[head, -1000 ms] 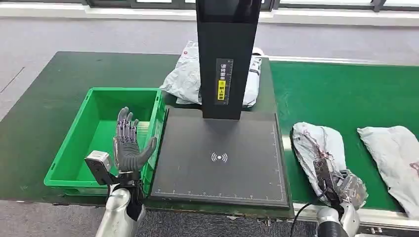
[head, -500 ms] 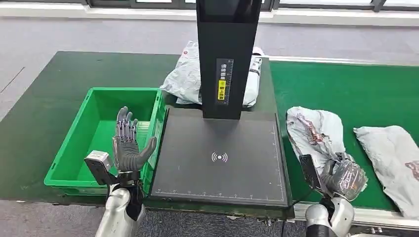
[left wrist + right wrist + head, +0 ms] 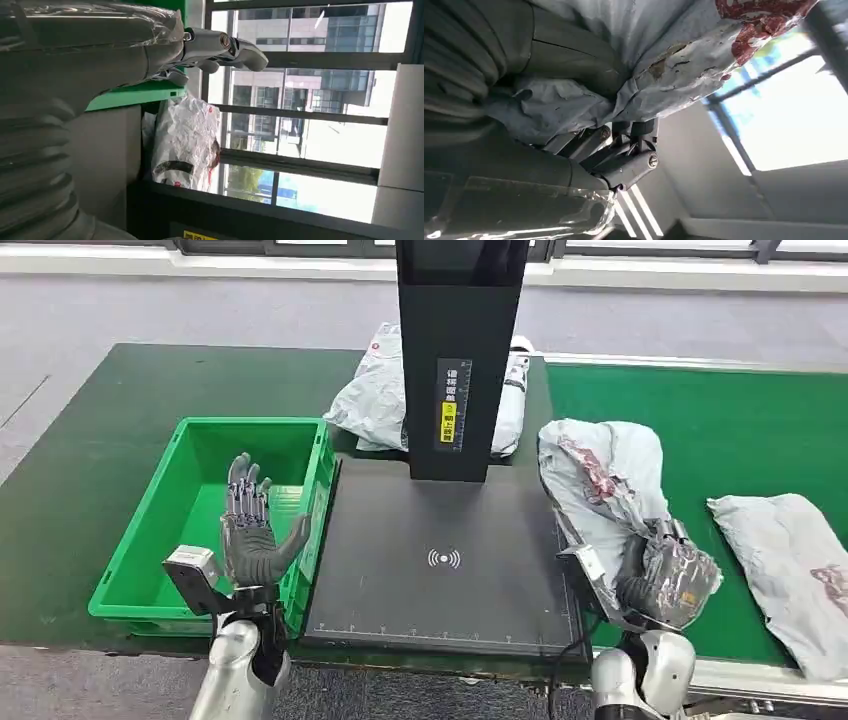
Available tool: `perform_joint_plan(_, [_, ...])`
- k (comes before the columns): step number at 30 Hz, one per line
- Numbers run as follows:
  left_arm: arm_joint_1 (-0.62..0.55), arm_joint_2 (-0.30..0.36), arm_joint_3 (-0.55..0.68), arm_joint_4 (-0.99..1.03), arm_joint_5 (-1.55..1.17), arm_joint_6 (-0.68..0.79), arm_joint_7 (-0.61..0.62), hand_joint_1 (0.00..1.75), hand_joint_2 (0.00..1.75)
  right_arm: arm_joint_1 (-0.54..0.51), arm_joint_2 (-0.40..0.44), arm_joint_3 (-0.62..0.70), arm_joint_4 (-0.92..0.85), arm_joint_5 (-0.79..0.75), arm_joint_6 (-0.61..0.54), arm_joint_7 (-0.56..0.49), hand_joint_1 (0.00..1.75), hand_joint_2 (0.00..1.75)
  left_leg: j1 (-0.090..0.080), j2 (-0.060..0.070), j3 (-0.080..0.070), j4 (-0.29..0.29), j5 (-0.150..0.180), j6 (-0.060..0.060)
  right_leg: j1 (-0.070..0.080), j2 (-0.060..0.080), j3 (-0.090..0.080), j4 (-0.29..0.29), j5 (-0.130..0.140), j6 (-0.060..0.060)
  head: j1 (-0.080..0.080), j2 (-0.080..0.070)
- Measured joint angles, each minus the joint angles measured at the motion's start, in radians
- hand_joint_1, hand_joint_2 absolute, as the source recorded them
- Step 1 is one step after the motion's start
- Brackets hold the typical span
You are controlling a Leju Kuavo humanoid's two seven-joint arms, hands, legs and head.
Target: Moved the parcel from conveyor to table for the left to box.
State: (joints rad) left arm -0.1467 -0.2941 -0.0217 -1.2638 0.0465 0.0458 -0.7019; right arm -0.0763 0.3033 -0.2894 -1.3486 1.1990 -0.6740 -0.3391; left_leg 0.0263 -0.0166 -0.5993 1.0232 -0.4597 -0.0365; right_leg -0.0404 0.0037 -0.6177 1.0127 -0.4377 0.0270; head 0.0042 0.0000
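Observation:
A crumpled grey parcel (image 3: 603,475) with red print hangs lifted above the seam between the green conveyor (image 3: 700,430) and the black scanner pad (image 3: 440,560). My right hand (image 3: 668,580) grips its near end; in the right wrist view the fingers (image 3: 624,160) close around the grey film of the parcel (image 3: 664,65). My left hand (image 3: 255,535) is raised, fingers spread, palm forward, holding nothing, over the near right corner of the green box (image 3: 170,530). The left wrist view shows those fingers (image 3: 220,47) stretched out.
A black scanner post (image 3: 460,350) rises behind the pad, with another grey parcel (image 3: 375,400) lying behind it, also seen as a crumpled bag (image 3: 182,142). A third grey parcel (image 3: 790,560) lies on the conveyor at the right. The dark green table (image 3: 90,440) surrounds the box.
My right hand has lifted the parcel off the conveyor and carried it left toward the scanner pad. The left hand has shifted slightly. The far-right parcel has moved left a little.

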Motion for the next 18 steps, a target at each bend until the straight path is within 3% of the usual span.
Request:
perform_joint_plan(10, [0.003, 0.0, 0.009, -0.012, -0.011, -0.013, 0.0, 0.0, 1.75, 0.046, -0.009, 0.291, -0.07, -0.116, 0.251, -0.035, 1.75, 1.75, 0.0, 0.0, 0.0, 0.0, 0.0, 0.0, 0.0, 0.0, -0.001, 0.0, 0.0, 0.0, 0.0, 0.0])
perform_joint_plan(18, [-0.003, 0.0, 0.01, 0.015, -0.027, -0.037, 0.0, 0.0, 1.75, 0.06, -0.017, 0.386, -0.055, -0.223, 0.443, -0.053, 1.75, 1.75, 0.0, 0.0, 0.001, 0.0, 0.0, 0.0, 0.0, 0.001, -0.001, 0.0, 0.0, 0.0, 0.0, 0.0])
